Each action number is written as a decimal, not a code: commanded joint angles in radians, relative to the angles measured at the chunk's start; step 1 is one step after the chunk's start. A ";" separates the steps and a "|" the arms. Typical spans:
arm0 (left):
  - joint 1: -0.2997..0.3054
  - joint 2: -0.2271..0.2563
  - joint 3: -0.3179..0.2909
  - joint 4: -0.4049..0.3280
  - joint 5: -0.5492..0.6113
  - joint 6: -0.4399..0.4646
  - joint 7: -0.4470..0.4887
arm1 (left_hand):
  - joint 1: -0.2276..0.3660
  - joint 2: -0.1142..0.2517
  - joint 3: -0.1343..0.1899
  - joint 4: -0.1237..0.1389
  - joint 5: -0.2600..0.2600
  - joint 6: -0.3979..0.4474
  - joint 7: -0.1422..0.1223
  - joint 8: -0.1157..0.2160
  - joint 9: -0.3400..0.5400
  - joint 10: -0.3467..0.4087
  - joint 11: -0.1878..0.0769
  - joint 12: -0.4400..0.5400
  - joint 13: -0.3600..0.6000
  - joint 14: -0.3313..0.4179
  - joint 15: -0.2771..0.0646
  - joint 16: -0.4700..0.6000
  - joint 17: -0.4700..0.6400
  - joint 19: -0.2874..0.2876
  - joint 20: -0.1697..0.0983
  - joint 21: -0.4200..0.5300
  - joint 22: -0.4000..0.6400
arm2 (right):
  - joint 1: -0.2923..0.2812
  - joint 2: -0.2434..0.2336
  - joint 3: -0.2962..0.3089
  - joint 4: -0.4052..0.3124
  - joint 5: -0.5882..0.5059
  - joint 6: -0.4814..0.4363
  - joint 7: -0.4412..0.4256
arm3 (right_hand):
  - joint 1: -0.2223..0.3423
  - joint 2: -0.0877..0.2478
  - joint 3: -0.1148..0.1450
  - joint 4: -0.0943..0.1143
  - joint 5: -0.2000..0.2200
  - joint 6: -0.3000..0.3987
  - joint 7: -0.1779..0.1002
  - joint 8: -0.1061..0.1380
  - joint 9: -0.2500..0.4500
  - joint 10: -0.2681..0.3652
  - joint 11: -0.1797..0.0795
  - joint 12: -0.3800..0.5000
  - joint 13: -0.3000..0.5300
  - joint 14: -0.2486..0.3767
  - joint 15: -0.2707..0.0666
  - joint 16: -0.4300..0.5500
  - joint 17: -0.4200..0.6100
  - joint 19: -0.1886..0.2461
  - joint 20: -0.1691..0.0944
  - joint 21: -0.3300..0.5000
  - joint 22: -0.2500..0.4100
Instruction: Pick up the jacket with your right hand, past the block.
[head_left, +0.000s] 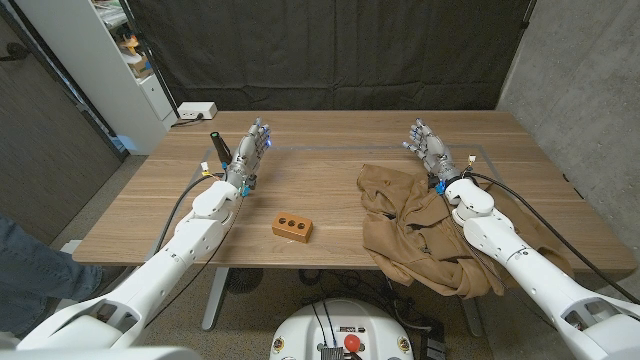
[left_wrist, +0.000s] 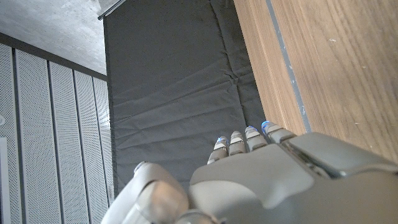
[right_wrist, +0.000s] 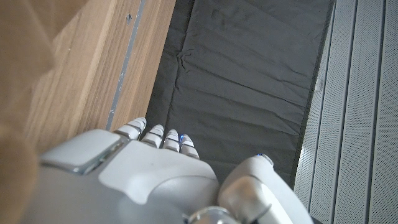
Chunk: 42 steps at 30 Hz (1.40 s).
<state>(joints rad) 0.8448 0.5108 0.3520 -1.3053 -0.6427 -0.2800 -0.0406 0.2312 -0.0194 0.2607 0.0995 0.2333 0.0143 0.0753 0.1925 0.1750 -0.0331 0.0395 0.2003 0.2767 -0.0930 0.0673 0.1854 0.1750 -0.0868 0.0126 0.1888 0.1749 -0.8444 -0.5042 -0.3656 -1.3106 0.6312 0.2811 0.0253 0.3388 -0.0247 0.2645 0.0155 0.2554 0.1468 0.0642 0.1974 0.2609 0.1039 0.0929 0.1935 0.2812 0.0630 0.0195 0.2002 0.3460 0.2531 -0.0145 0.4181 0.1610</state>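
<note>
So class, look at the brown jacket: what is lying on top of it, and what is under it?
The right arm's forearm lies across the jacket; the right robot hand is past it, empty. Under it only the table shows; anything beneath the folds is covered.

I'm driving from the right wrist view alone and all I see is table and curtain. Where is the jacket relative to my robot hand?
Observer: The brown jacket lies crumpled nearer the robot than your right robot hand. The hand is past the jacket's far edge and your forearm crosses over it.
Operator: And the block?
Observer: The block sits on the table to the robot's left of the jacket, apart from it, between the two arms.
Operator: Am I holding anything?
Observer: No, the fingers are apart and hold nothing.
</note>
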 joint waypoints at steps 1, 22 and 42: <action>0.006 -0.020 -0.034 -0.001 0.029 0.019 -0.022 | 0.009 0.002 0.007 -0.003 0.003 0.002 0.005 0.005 0.003 0.001 0.005 0.007 0.000 -0.008 -0.004 0.004 0.005 -0.007 0.000 0.005 0.002 | -0.008 0.018 0.023 -0.011 -0.033 -0.014 0.006 | 0.010 0.001 0.007 -0.001 0.004 0.009 -0.003 0.003 0.000 0.012 -0.004 0.007 -0.001 0.008 0.001 0.005 -0.001 0.007 -0.001 0.001 0.005; 0.000 -0.044 -0.055 -0.007 0.064 0.046 -0.039 | 0.019 0.010 0.011 -0.012 -0.002 0.008 0.004 0.003 0.002 0.005 0.006 0.008 -0.014 -0.007 -0.004 0.003 0.005 -0.011 0.002 0.004 0.002 | -0.035 0.007 0.065 -0.074 -0.052 -0.005 0.005 | 0.011 0.004 0.007 -0.003 0.004 0.010 -0.005 0.001 -0.011 0.017 -0.004 0.007 -0.012 0.012 0.000 0.005 -0.010 0.006 0.002 -0.011 0.006; -0.010 -0.043 -0.062 -0.017 0.067 0.066 -0.054 | 0.024 0.014 0.013 -0.018 -0.005 0.012 0.005 0.002 0.003 0.010 0.005 0.009 -0.022 -0.007 -0.005 0.002 0.005 -0.014 0.006 0.004 0.002 | -0.076 -0.021 0.092 -0.146 -0.050 0.036 0.005 | 0.010 0.005 0.005 -0.005 0.004 0.014 -0.009 0.001 -0.021 0.027 -0.005 0.009 -0.021 0.016 0.000 0.005 -0.018 0.010 0.003 -0.021 0.006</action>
<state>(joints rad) 0.8444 0.4705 0.2948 -1.3213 -0.5775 -0.2211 -0.0844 0.2442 -0.0062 0.2730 0.0870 0.2292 0.0180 0.0786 0.1925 0.1747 -0.0276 0.0449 0.2003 0.2553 -0.0929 0.0672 0.1852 0.1747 -0.0919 0.0178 0.1887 0.1746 -0.9027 -0.5115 -0.2854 -1.4229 0.5818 0.2889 0.0309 0.3388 -0.0247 0.2641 0.0152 0.2549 0.1519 0.0590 0.1973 0.2404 0.1199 0.0876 0.1934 0.2599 0.0718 0.0213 0.2001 0.3283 0.2565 -0.0107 0.3986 0.1655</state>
